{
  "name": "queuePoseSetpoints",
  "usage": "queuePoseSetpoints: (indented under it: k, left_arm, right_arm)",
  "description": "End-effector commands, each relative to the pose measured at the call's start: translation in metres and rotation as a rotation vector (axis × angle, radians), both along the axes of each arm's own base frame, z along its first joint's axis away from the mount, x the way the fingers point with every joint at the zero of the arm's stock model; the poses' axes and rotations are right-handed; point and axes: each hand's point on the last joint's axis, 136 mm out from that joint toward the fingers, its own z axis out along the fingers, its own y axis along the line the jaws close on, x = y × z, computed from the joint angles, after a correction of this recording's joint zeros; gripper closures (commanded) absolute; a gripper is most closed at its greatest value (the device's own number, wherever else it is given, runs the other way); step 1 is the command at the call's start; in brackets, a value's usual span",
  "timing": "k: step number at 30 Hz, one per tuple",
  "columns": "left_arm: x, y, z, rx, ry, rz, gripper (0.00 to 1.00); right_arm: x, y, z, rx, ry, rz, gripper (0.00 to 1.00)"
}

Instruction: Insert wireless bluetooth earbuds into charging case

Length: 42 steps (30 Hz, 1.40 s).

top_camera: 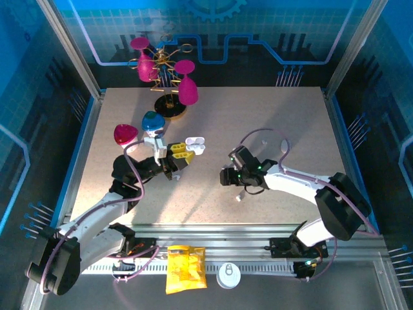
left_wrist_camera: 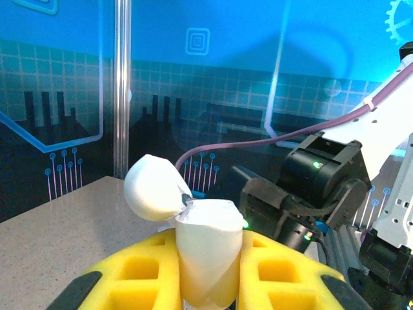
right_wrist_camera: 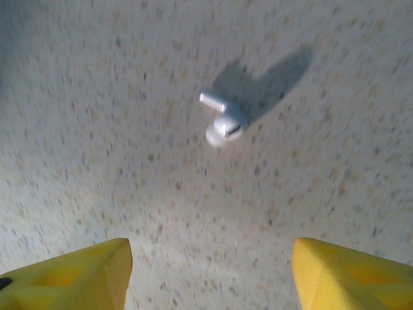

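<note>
— What's at the left?
— The left gripper [top_camera: 181, 155] is clamped on the charging case [top_camera: 195, 143], its yellow fingers [left_wrist_camera: 139, 274] pressing both sides of the white body. The lid [left_wrist_camera: 151, 187] stands open, tipped toward ten o'clock in the wrist view.
— And to the right?
— The right gripper [top_camera: 229, 177] hangs low over the table [top_camera: 277, 123], jaws spread, nothing between them. One earbud [right_wrist_camera: 222, 119] lies on the speckled surface at twelve o'clock from its fingertips, well clear of both.

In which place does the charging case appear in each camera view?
Top external: charging case left of centre, at the tips of the left pincer.
Left wrist: charging case bottom centre, lid open, between yellow fingers.
Right wrist: earbud on table.
Shared landmark: speckled table.
</note>
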Motion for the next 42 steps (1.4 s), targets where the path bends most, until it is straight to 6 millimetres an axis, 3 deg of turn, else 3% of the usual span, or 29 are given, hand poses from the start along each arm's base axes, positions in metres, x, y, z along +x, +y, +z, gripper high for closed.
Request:
queuePoseSetpoints:
  k: [1,5,12,20,42]
  left_arm:
    - [-0.009,0.000,0.006,-0.004,-0.067,-0.006,0.97]
    - [-0.009,0.001,0.004,0.000,-0.066,-0.001,0.96]
    - [-0.008,0.001,0.001,0.005,-0.061,0.001,0.96]
    - [-0.006,0.000,-0.002,0.006,-0.054,0.001,0.96]
    - [-0.008,0.002,-0.002,-0.002,-0.058,0.012,0.96]
  right_arm:
    - [0.030,0.002,0.009,0.047,-0.035,-0.109,0.38]
    - [0.048,0.000,0.008,0.066,-0.025,-0.237,0.48]
    - [0.053,-0.005,-0.013,0.039,0.065,-0.369,0.56]
    - [0.048,0.010,-0.032,0.062,0.154,-0.375,0.61]
    - [0.050,0.007,-0.046,-0.027,0.173,-0.296,0.81]
